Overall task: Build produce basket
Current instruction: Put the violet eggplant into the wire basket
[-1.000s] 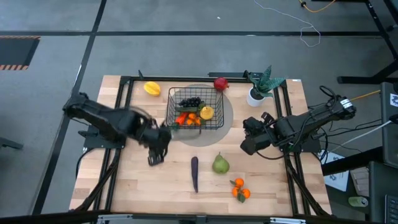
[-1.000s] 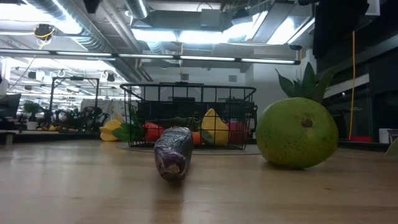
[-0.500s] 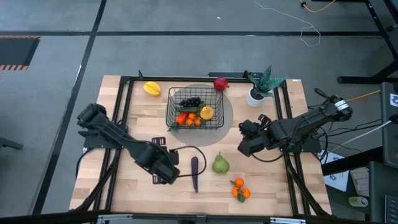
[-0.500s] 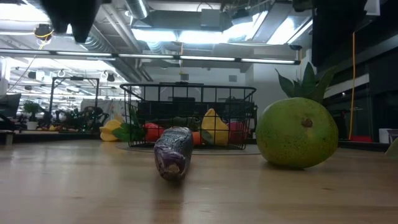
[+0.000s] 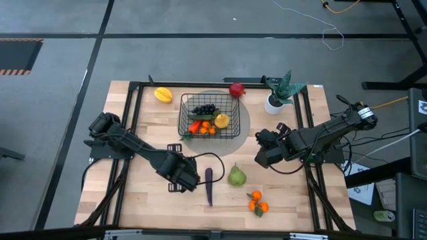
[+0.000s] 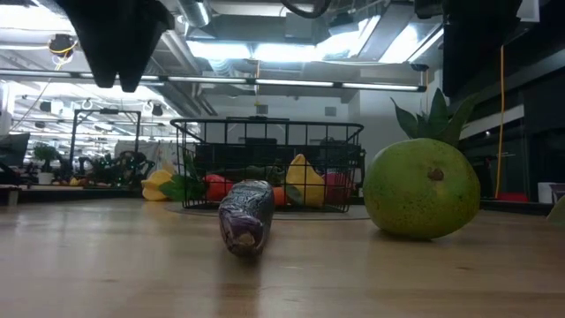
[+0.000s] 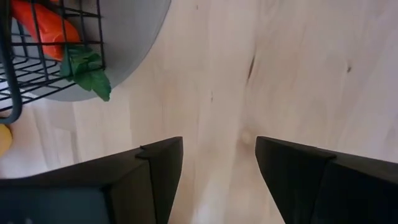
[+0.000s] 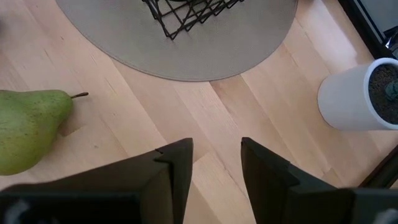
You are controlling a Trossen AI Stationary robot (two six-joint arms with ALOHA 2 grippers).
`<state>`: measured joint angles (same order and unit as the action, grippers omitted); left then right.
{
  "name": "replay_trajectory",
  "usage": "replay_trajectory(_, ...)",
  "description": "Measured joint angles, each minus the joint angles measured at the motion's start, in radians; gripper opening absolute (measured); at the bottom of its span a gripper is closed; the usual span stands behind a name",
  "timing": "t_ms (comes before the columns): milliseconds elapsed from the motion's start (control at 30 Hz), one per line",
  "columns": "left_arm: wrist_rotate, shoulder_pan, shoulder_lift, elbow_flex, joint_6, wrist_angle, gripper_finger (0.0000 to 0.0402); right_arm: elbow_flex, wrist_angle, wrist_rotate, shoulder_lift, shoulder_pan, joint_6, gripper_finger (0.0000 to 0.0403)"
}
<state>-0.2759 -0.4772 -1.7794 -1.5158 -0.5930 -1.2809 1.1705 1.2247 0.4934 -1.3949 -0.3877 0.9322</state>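
Observation:
The black wire basket (image 5: 209,115) stands on a round grey mat and holds dark grapes, a yellow fruit and orange pieces with green leaves. A purple eggplant (image 5: 209,185) lies on the bare wood near the front, with a green pear (image 5: 237,176) to its right and tangerines (image 5: 257,204) nearer the front edge. A yellow fruit (image 5: 163,95) and a red fruit (image 5: 236,89) lie beside the basket's far corners. My left gripper (image 5: 190,179) is open and empty above the table, just left of the eggplant. My right gripper (image 5: 261,155) is open and empty, right of the pear.
A white-potted green plant (image 5: 278,93) stands at the table's far right. A black frame (image 5: 131,100) runs along the table's edges. Bare wood lies at the front left. In the low view the eggplant (image 6: 244,216) and pear (image 6: 422,188) lie in front of the basket (image 6: 269,166).
My left gripper has swung from beside the basket's near left corner toward the table's near edge and then right, ending next to the eggplant. My right gripper has barely moved. No produce has moved.

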Motion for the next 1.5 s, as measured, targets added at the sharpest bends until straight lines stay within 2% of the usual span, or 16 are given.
replay_trajectory(267,-0.004,0.002,0.000,0.000,0.000,0.083,0.0191,0.000,0.000,0.000,0.000,0.000,0.001,0.0126)
replay_trajectory(367,-0.004,-0.002,0.000,0.000,0.036,0.222,0.0191,0.000,0.000,0.000,0.000,0.000,0.001,0.0126)
replay_trajectory(467,-0.002,-0.015,-0.004,0.000,0.153,0.408,0.0191,0.000,0.000,0.000,0.000,0.000,0.001,0.0126)
replay_trajectory(533,0.023,-0.022,-0.019,-0.001,0.230,0.530,0.0191,0.000,-0.001,0.000,0.000,0.000,0.001,0.0126)
replay_trajectory(667,0.086,-0.029,-0.048,-0.003,0.325,0.670,0.0191,0.000,-0.001,0.000,0.000,0.000,0.001,0.0126)
replay_trajectory(1033,0.222,-0.020,-0.178,0.000,0.476,0.734,0.0191,-0.001,0.001,0.001,0.001,0.000,0.000,0.0126)
replay_trajectory(1233,0.238,0.010,-0.242,0.000,0.492,0.708,0.0191,-0.001,-0.001,0.002,0.001,0.000,0.000,0.0126)
replay_trajectory(1500,0.248,0.026,-0.262,0.000,0.571,0.714,0.0187,-0.001,-0.002,0.002,0.001,0.000,0.001,0.0126)
